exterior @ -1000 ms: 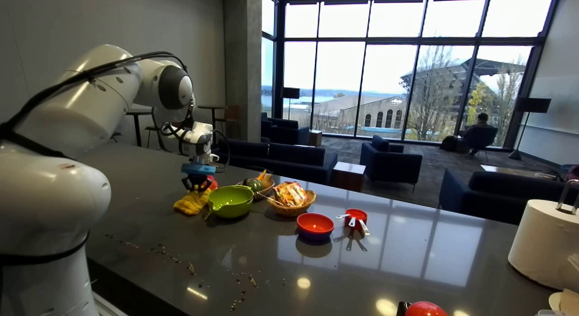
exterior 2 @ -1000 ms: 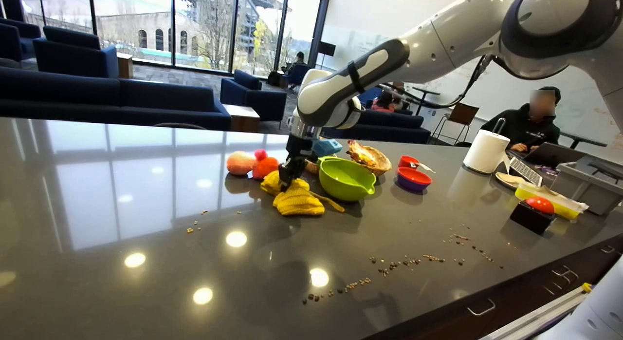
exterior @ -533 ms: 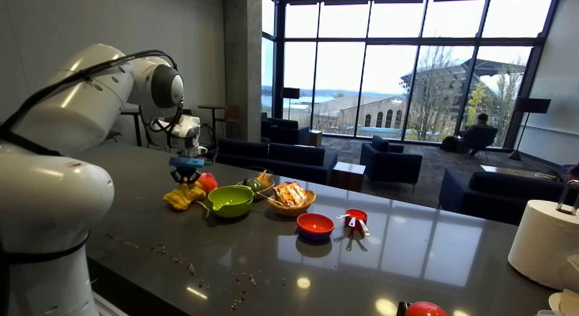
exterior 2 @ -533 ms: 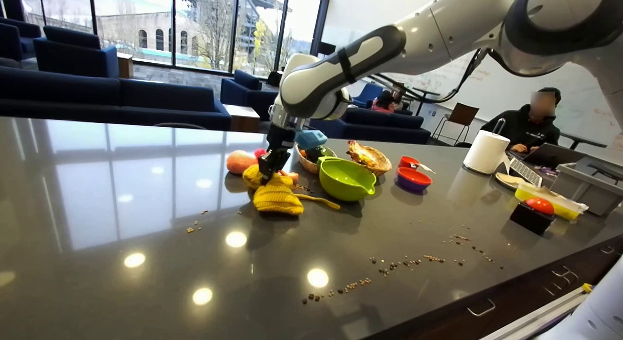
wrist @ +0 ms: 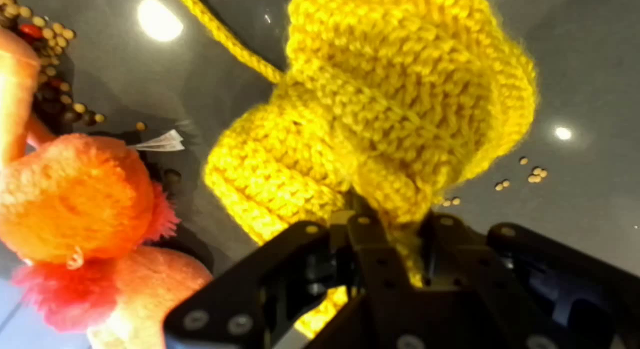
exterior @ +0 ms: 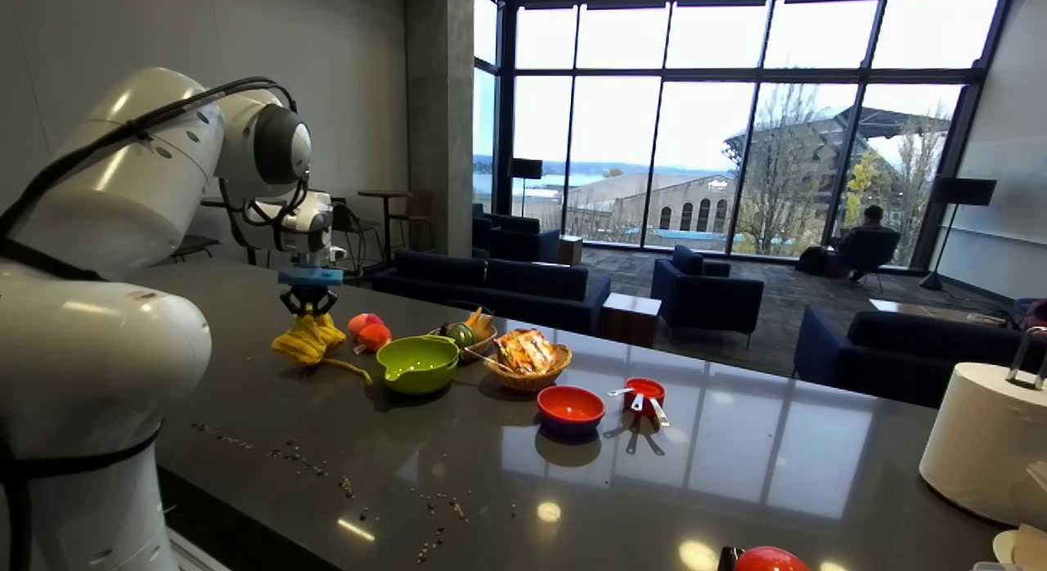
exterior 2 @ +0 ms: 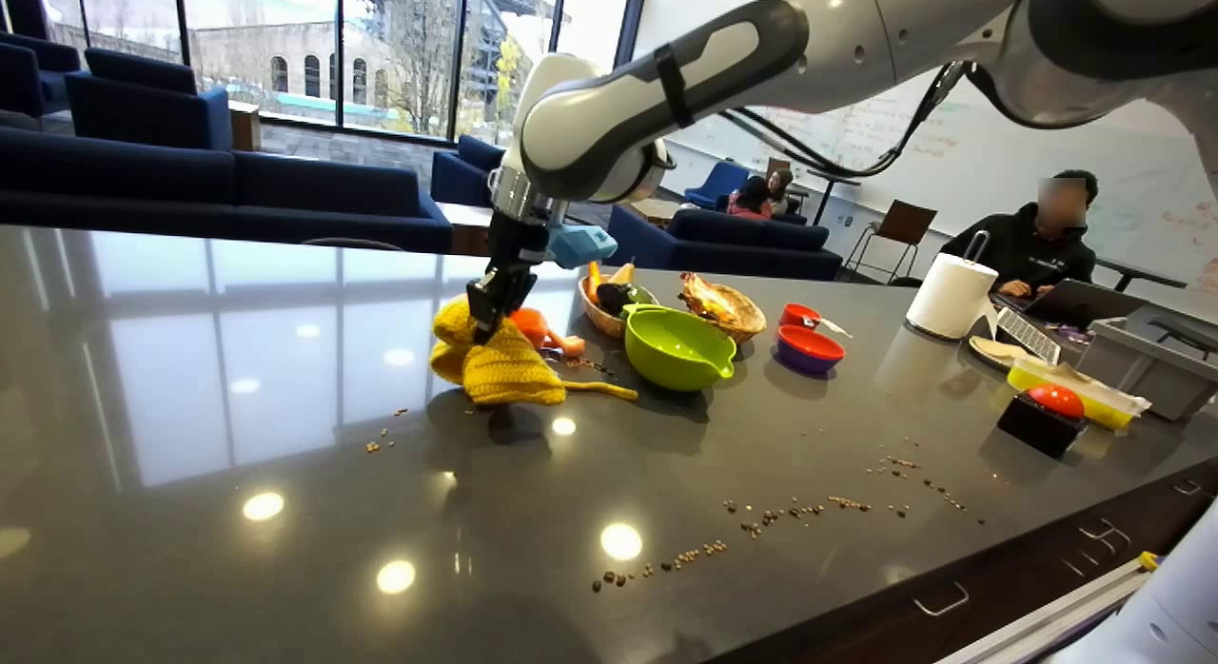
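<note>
Gripper clenched on a bunched bit of yellow knit piece, hat-like, w/ long string. Jaws nearly tog., fabric pinched btwn; the rest droops around & below. Loc: in an ext. view its lower edge looks just above the grey counter, shadowed underneath. String end is near green bowl; can't tell if it touches counter.

Orange soft toy w/ pink fluff lies on counter just beside knit piece, apart from gripper, partly cut off in wrist view. Small beans scattered by toy, more strewn across counter in both ext. views.

Next to green bowl: basket w/ gourds, then 2nd basket w/ wrapped packet on top, tilted. Further along: red/purple bowl, red meas. cups, paper towel roll, red button on black box.

Bkgd: dark blue sofa, big windows, seated person at laptop.
</note>
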You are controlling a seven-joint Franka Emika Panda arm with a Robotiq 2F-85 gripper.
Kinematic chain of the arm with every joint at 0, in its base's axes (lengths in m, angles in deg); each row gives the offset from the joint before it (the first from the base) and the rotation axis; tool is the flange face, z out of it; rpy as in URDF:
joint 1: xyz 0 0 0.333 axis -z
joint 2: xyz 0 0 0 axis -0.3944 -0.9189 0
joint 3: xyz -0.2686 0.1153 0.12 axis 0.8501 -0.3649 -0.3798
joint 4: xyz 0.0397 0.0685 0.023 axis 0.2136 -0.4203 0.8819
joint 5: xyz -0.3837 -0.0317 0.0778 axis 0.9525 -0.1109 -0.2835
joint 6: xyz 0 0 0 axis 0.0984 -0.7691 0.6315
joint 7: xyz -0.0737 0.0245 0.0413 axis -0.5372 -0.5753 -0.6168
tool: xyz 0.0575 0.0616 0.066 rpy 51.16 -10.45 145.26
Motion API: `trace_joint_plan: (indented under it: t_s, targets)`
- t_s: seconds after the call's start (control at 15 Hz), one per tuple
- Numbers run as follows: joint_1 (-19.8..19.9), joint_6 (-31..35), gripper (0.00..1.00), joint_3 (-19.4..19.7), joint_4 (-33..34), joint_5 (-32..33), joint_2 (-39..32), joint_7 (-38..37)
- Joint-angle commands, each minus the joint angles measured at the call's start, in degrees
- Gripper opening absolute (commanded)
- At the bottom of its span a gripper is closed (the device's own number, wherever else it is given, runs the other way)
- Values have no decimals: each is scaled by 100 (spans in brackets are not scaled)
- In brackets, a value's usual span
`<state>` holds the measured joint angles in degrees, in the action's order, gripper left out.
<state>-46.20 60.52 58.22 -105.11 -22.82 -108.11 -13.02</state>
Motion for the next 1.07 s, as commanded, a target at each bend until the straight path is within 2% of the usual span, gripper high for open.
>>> trace_joint_plan:
  t_s: [0.0, 0.4, 0.47, 1.0]
  targets:
    - [-38, -274, 4, -26, -103, 133, 402, -145]
    - [-30, -528, 4, -127, -4, 92, 728, -33]
    - [-17, -372, 18, -133, 79, 40, 490, -31]
    - [-21, -447, 18, -155, 90, 36, 582, -28]
